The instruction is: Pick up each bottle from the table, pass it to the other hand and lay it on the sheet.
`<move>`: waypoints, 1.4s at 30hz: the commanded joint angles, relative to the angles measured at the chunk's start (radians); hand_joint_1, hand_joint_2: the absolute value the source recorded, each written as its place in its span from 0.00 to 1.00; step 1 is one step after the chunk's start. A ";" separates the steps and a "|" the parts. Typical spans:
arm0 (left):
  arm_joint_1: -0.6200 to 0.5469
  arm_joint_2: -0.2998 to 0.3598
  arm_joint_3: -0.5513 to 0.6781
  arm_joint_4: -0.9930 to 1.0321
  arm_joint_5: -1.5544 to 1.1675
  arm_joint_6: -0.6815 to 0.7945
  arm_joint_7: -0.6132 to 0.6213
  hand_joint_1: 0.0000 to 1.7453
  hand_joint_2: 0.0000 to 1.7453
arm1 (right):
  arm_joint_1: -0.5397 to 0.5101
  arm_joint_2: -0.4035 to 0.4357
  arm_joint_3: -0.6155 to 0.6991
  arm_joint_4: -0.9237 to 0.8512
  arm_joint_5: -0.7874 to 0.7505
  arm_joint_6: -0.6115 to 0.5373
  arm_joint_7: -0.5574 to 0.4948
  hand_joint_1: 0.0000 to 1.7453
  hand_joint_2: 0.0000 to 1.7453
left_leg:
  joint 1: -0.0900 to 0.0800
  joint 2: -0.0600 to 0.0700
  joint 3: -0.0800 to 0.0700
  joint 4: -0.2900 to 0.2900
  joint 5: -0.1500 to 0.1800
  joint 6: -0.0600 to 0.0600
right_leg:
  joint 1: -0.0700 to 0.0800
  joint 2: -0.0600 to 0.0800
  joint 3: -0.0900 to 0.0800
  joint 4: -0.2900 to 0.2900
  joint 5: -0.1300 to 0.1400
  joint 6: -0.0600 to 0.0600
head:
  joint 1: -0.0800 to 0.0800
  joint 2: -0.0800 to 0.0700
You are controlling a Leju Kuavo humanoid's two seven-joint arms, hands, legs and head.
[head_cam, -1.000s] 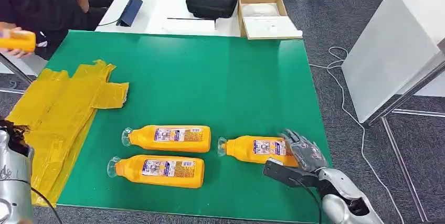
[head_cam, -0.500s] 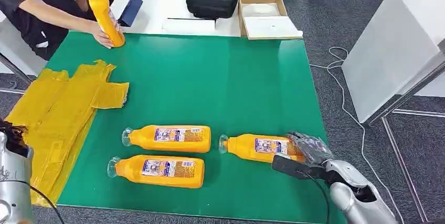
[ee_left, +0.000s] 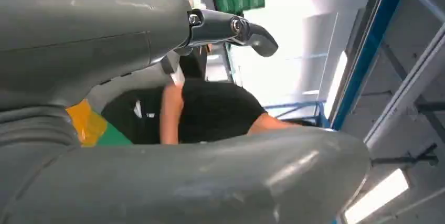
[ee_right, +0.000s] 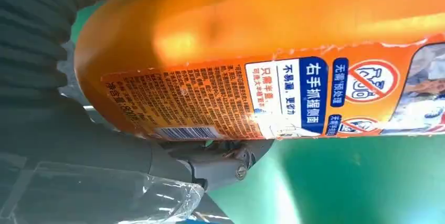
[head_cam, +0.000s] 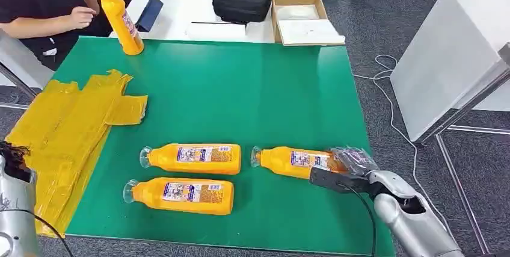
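The right hand (head_cam: 352, 167) sits at the base end of an orange plastic bottle with a printed label and clear cap (head_cam: 294, 162), which lies flat on the green table (head_cam: 252, 94). Its fingers (head_cam: 355, 157) wrap over the top of the bottle's base while the thumb runs along the near side, so the base is clamped between them. In the right wrist view, the same bottle (ee_right: 273, 61) lies against the palm; its label carries blue and white panels, red prohibition symbols, a barcode and dense small text. The cap end points away from the fingers.

Two further orange plastic bottles of the same type lie beyond that cap end: one (head_cam: 192, 158) in line with the held bottle, another (head_cam: 179, 194) nearer the table's front edge. A fourth orange bottle (head_cam: 120, 19) stands upright at the far corner, near a person's hand (head_cam: 79, 16). The crumpled yellow plastic sheet (head_cam: 66, 130) lies along the table's edge farthest from the right hand.

The left hand (ee_left: 157, 103) shows its grey thumb and a dark finger spread apart, holding nothing.
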 commanded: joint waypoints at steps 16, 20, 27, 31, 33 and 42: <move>-0.046 -0.092 -0.248 0.122 0.304 -0.503 0.166 0.00 1.00 | -0.474 0.193 -0.068 -0.076 -0.275 0.037 0.010 0.98 1.00 | -0.002 0.001 -0.006 0.002 0.005 0.001 | -0.001 0.000 -0.002 0.003 0.004 -0.002 | 0.000 0.000; -0.057 -0.126 -0.339 0.092 0.333 -0.473 0.157 0.00 1.00 | -0.517 0.349 0.002 0.080 -0.292 -0.022 0.021 0.97 1.00 | -0.002 0.003 -0.005 0.001 0.006 0.002 | 0.000 0.002 -0.001 0.002 0.005 -0.002 | 0.000 0.000; -0.078 -0.184 -0.451 0.043 0.436 -0.448 0.195 0.00 1.00 | -0.605 0.598 0.112 0.359 -0.356 -0.087 0.009 0.97 1.00 | 0.000 0.003 -0.003 0.002 0.005 0.001 | 0.001 0.001 0.000 0.003 0.003 -0.003 | 0.000 0.000; -0.095 -0.233 -0.509 0.012 0.461 -0.430 0.220 0.00 1.00 | -0.618 0.683 0.142 0.439 -0.374 -0.111 0.012 0.95 1.00 | 0.001 -0.001 -0.005 0.001 0.005 0.002 | 0.001 -0.002 -0.001 0.002 0.003 -0.001 | 0.000 0.000; -0.105 -0.256 -0.540 0.000 0.514 -0.442 0.259 0.00 1.00 | -0.625 0.719 0.154 0.470 -0.384 -0.124 0.015 0.97 1.00 | 0.001 -0.002 -0.006 0.002 0.005 0.002 | 0.002 -0.003 -0.002 0.002 0.003 -0.001 | 0.000 0.000; -0.094 -0.290 -0.660 -0.056 0.628 -0.451 0.327 0.00 1.00 | -0.597 0.717 0.187 0.467 -0.410 -0.166 0.029 0.94 1.00 | -0.002 -0.004 -0.007 0.002 0.005 0.003 | 0.002 -0.006 0.001 0.002 0.002 -0.001 | 0.000 0.000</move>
